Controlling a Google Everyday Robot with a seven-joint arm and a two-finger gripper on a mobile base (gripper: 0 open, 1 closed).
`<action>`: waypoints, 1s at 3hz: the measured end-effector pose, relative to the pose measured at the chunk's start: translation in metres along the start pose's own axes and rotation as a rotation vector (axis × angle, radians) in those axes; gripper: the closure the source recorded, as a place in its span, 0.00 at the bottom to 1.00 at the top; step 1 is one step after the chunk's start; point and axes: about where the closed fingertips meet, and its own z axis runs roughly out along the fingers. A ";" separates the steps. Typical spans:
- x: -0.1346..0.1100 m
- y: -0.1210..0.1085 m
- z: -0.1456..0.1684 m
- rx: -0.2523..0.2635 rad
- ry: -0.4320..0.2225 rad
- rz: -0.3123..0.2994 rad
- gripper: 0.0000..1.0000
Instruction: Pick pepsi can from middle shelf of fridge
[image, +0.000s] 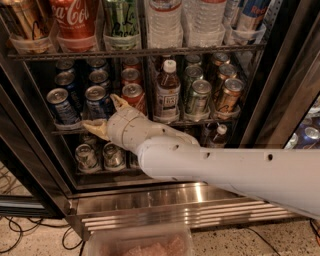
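The fridge (150, 200) is seen with its door open, and its dark wire racks are packed with drinks. The pepsi can (96, 99) is found in the front row of the middle shelf (67, 132), second from the left, with another blue can (62, 106) beside it on the left and a red can (133, 95) on the right. The gripper (100, 111) is placed at the lower right of the pepsi can, at the shelf's front edge, and is carried by a white arm (225, 170) that reaches in from the right of the view. The fingers (96, 128) are held apart: one is pointed left below the can's base, the other is raised between the pepsi can and the red can. Whether the can is touched cannot be told. Further right on the same shelf, a brown bottle with a white cap (167, 92), green cans (198, 96) and a copper can (230, 95) are lined up. On the shelf above, a Coca-Cola can (75, 20), a green can (122, 22) and water bottles (162, 22) are stood. Silver-topped cans (87, 157) are kept on the shelf below. A clear plastic tub (140, 244) is seen at the bottom edge.
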 end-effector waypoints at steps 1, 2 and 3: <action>-0.001 -0.005 0.004 0.008 -0.001 -0.013 0.22; 0.000 -0.009 0.007 0.019 0.003 -0.021 0.22; 0.003 -0.012 0.011 0.047 0.012 -0.028 0.24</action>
